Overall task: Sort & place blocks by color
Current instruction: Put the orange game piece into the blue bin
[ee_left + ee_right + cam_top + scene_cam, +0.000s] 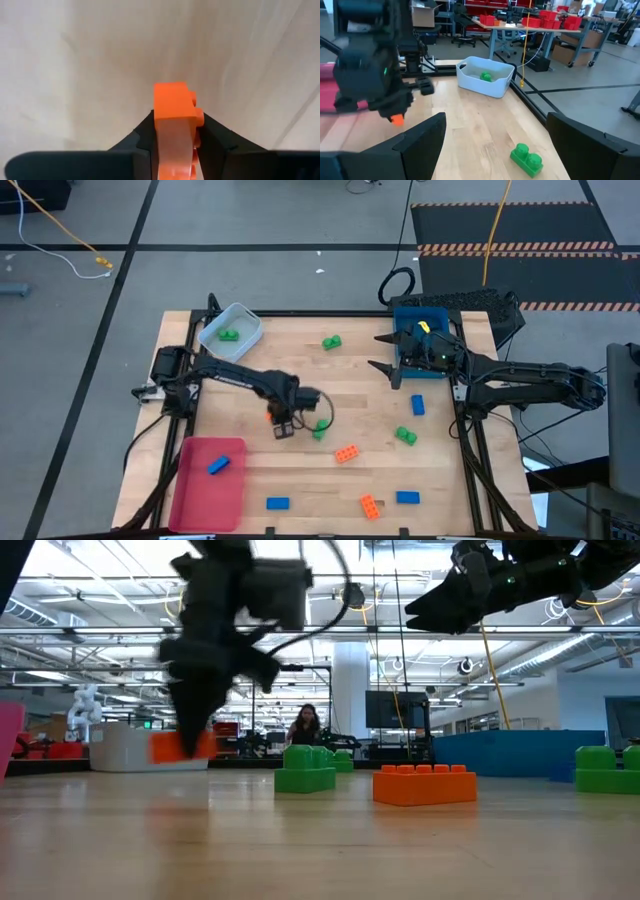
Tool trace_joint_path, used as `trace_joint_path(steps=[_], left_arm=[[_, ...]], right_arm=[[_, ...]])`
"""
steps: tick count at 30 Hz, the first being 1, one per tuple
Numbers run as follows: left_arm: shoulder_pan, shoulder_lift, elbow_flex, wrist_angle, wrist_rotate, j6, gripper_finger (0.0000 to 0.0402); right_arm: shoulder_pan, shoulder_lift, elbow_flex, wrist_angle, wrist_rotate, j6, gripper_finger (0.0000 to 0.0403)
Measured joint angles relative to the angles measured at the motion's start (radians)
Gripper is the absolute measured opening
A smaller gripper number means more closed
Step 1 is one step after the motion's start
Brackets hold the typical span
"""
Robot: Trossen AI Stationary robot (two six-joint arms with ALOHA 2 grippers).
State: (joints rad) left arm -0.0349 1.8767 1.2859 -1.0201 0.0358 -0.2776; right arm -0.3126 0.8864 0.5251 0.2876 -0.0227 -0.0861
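My left gripper (283, 423) is near the table's middle, shut on an orange block (272, 414). The wrist view shows that block (172, 105) pinched between both dark fingers (142, 137), and the low view shows it (182, 745) low over the wood. A green block (320, 432) lies just right of the gripper. More orange blocks (347, 453), blue blocks (277, 503) and green blocks (405, 435) lie scattered over the front half. My right gripper (378, 351) hangs open over the blue tray's (420, 320) left edge, nothing between its fingers (420, 140).
The red tray (205, 490) at the front left holds a blue block (218, 466). At the back left, the pale tray (243, 320) holds a green block (229, 335). Another green block (331, 341) lies at the back centre. A person sits in the room beyond.
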Motion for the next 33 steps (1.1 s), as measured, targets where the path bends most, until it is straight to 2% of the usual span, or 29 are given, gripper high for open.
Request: trace_joint_path(steps=[9, 15, 20, 25, 29, 33], left_arm=[[0.089, -0.002, 0.327, 0.163, -0.193, 0.194, 0.009], [0.116, -0.002, 0.483, 0.342, -0.224, 0.293, 0.009], [0.118, -0.002, 0.503, 0.504, -0.22, 0.332, 0.009], [0.125, -0.002, 0.504, 0.597, -0.188, 0.336, 0.009], [0.138, -0.002, 0.504, 0.663, -0.139, 0.32, 0.009], [0.149, -0.002, 0.504, 0.722, -0.093, 0.318, 0.009]], right_arm=[[0.0, 0.0, 0.0, -0.012, 0.026, -0.029, 0.0338], [0.0, -0.001, 0.0, -0.01, 0.021, -0.028, 0.0338], [0.001, -0.004, 0.0, -0.002, 0.014, -0.024, 0.0338], [0.001, -0.006, 0.0, 0.018, -0.061, -0.019, 0.0338], [0.001, -0.015, -0.044, 0.168, -0.131, 0.011, 0.0338], [0.0, -0.023, -0.117, 0.341, -0.141, 0.052, 0.0338]])
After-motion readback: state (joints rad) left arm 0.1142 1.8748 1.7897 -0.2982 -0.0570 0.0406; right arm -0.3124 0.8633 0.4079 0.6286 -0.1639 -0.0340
